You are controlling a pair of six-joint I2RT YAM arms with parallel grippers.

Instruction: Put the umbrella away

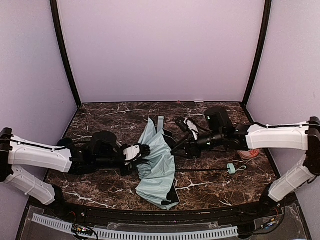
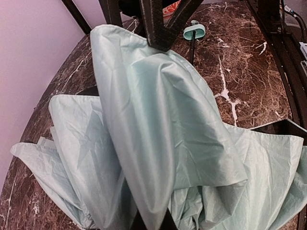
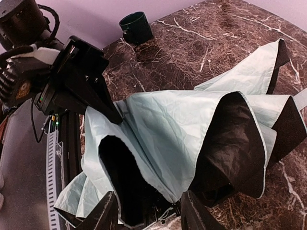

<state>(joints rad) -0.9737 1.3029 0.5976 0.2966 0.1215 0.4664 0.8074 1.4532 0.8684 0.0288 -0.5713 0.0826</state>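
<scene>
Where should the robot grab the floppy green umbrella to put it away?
Probably the small mint handle, from above on the right side. It is solid and lies bare on the table, at the end of the thin shaft, clear of the loose, crumpled fabric.

The left arm (image 1: 40, 156) and the right arm (image 1: 276, 136) are alike: glossy white rounded plastic shells joined by matte black cylindrical joint housings. A thin black cable (image 1: 260, 124) runs along the top of the right arm's white forearm shell, and a black boxy block (image 1: 218, 119) is mounted at its wrist. The left gripper (image 2: 162, 40) has flat black wedge-shaped fingers tapering to a point. Behind it are a white wrist cover (image 3: 47, 53), looped black wires (image 3: 48, 17), a round gold label (image 3: 21, 89) and a small green light (image 3: 56, 122). The right gripper (image 3: 149, 197) has stubby black fingers (image 3: 108, 213).
</scene>
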